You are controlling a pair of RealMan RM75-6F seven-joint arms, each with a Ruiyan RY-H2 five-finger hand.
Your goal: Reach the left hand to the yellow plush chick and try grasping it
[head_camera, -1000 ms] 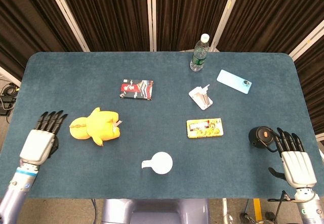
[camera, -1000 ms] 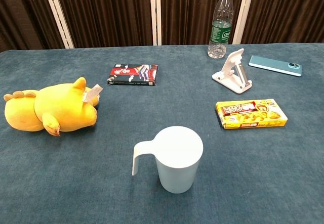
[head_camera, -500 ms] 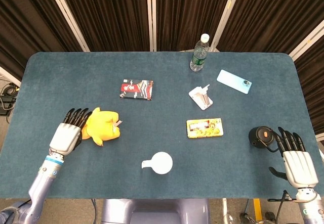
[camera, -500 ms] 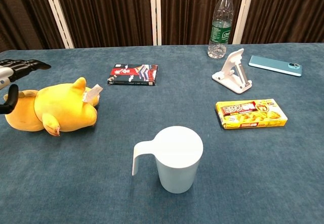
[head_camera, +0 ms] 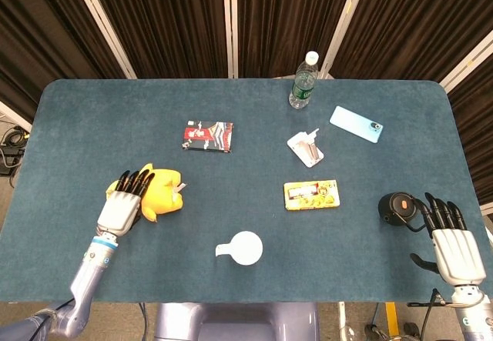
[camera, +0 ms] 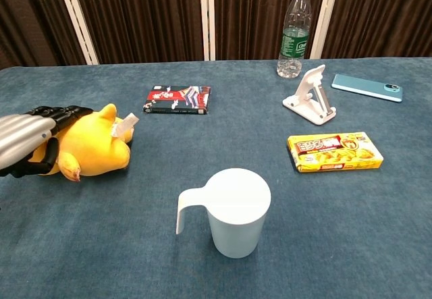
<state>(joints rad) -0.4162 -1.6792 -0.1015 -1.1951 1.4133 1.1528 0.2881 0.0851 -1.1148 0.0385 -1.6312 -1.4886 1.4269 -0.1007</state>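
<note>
Over the last second the left hand [head_camera: 123, 201] has swept in from the desk's left edge and now lies over the tail end of the yellow plush chick [head_camera: 159, 189], which sits on its side on the left part of the blue desk [head_camera: 254, 137], below a small dark printed packet [head_camera: 207, 135]. A second ago the hand was well to the left of the toy; half a second ago its dark fingertips had just reached it; now, in the chest view, the fingers [camera: 62, 115] drape across the chick's top while the thumb sits low against its near side. The fingers look extended, not closed in, so I judge the hand released and bracketing the toy, not yet grasping it. The chick itself has not shifted. The reach therefore seems essentially done, and what remains is closing on the soft body, which should compress readily. The right hand [head_camera: 451, 241] has stayed at the desk's right edge, fingers apart and holding nothing, just beside a small black round object [head_camera: 396, 207].
</note>
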